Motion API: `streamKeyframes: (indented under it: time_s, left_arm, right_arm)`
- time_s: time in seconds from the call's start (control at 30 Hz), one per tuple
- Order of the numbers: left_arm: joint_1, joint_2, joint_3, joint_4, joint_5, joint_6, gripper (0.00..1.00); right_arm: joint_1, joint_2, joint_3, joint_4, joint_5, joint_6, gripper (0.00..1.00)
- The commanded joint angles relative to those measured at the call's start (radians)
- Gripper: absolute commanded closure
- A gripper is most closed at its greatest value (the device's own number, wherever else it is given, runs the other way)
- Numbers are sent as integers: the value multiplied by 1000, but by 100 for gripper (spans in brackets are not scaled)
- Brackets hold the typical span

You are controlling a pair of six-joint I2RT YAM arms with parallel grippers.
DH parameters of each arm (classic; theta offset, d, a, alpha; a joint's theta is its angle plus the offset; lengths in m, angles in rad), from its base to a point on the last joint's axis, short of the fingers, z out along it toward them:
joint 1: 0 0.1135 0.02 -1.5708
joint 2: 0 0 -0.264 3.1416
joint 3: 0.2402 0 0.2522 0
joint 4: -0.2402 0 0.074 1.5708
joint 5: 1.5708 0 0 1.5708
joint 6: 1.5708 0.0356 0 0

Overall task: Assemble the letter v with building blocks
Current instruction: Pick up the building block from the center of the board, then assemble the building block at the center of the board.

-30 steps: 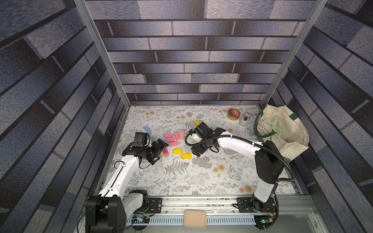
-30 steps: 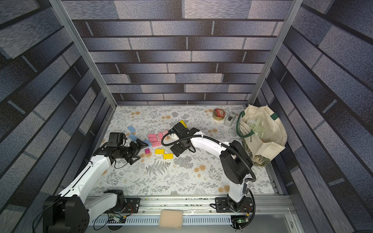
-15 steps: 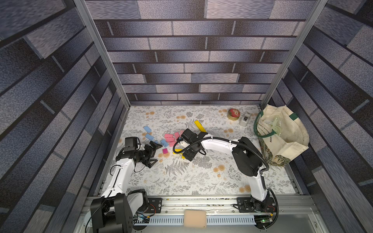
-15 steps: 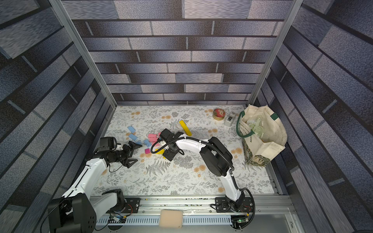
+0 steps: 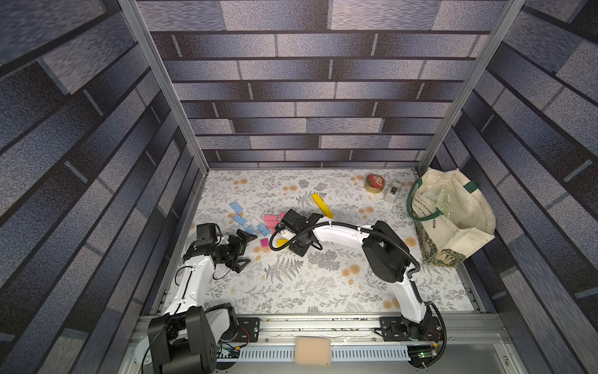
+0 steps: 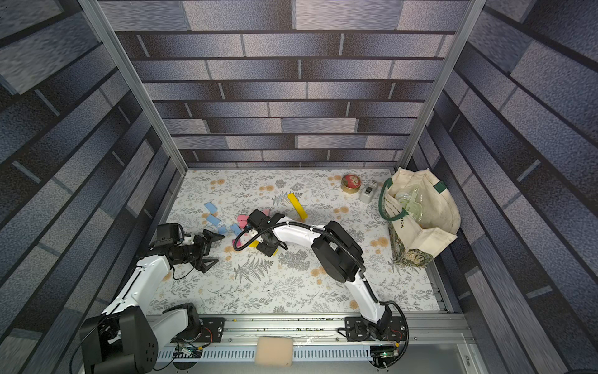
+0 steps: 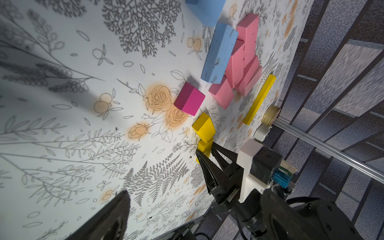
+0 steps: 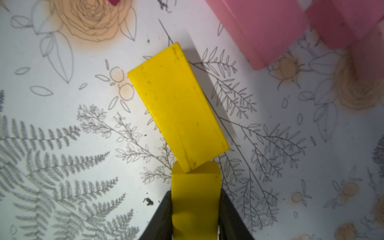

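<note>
My right gripper (image 8: 195, 207) is shut on a small yellow block (image 8: 195, 193), flat against the floral mat. A second yellow block (image 8: 176, 108) lies just ahead, its corner overlapping the held one. The left wrist view shows the same grip (image 7: 204, 154), with the magenta cube (image 7: 189, 98), a light blue brick (image 7: 219, 54) and the stacked pink bricks (image 7: 239, 66) beyond. A long yellow brick (image 5: 322, 205) lies apart further back. My left gripper (image 5: 245, 249) hangs open and empty, left of the magenta cube (image 5: 264, 242).
Several light blue bricks (image 5: 240, 219) are scattered at the left rear of the mat. A round red-and-gold tin (image 5: 374, 184) and a small white box (image 5: 392, 192) sit at the back right beside a cloth bag (image 5: 453, 213). A sponge (image 5: 312, 354) rests on the front rail.
My right arm swung from the long yellow brick toward the front left and its jaws closed on the small yellow block. My left arm drew back to the left, still open.
</note>
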Motion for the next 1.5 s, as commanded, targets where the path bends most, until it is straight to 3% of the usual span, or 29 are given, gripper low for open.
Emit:
streamKeyframes:
  time_s: [0.0, 0.13, 0.27, 0.43, 0.57, 0.9, 1.47]
  left_arm:
    - [-1, -36, 36, -39, -4, 40, 0]
    - [-66, -57, 102, -42, -111, 52, 0]
    - [-220, -4, 198, 1, -229, 54, 0]
    - [-407, 143, 352, 36, -337, 111, 0]
    - [-474, 248, 451, 43, -336, 138, 0]
    - [-472, 328, 488, 48, -296, 175, 0]
    - [-460, 351, 483, 49, -268, 200, 0]
  right_arm:
    - [1, -5, 17, -102, 74, 148, 84]
    - [-34, -105, 53, -149, 75, 331, 84]
    - [-142, -131, 158, -240, 88, 489, 85]
    - [-324, -73, 287, -317, 83, 660, 85]
    - [-404, 9, 384, -350, 118, 744, 81]
    - [-499, 207, 505, -356, 132, 862, 83]
    - [-573, 263, 551, -316, 129, 942, 82]
